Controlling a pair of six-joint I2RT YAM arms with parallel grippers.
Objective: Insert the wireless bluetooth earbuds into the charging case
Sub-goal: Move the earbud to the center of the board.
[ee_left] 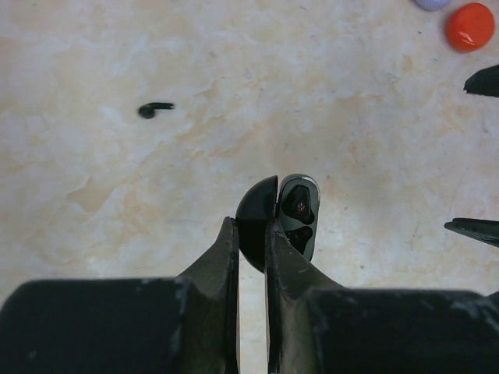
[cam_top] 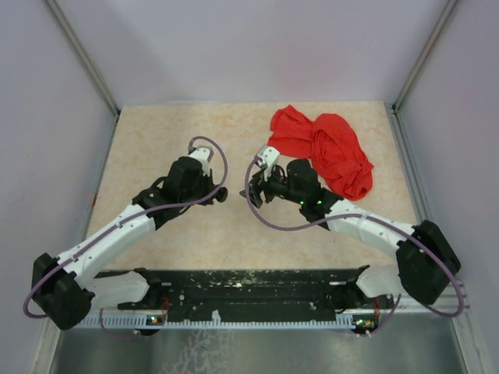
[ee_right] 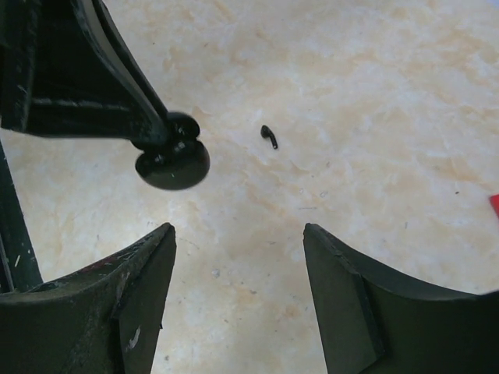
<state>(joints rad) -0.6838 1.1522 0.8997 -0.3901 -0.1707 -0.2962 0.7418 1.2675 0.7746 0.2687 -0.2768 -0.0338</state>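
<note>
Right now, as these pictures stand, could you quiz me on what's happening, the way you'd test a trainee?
1. True or false: the left hand is shut on the charging case.
2. Pick one: the loose earbud lies A) on the tabletop, B) on the red cloth, C) inside the charging case.
3. Fill the gap: the right hand stands ___ and holds nothing.

Key: 1 true; 2 A; 3 open.
</note>
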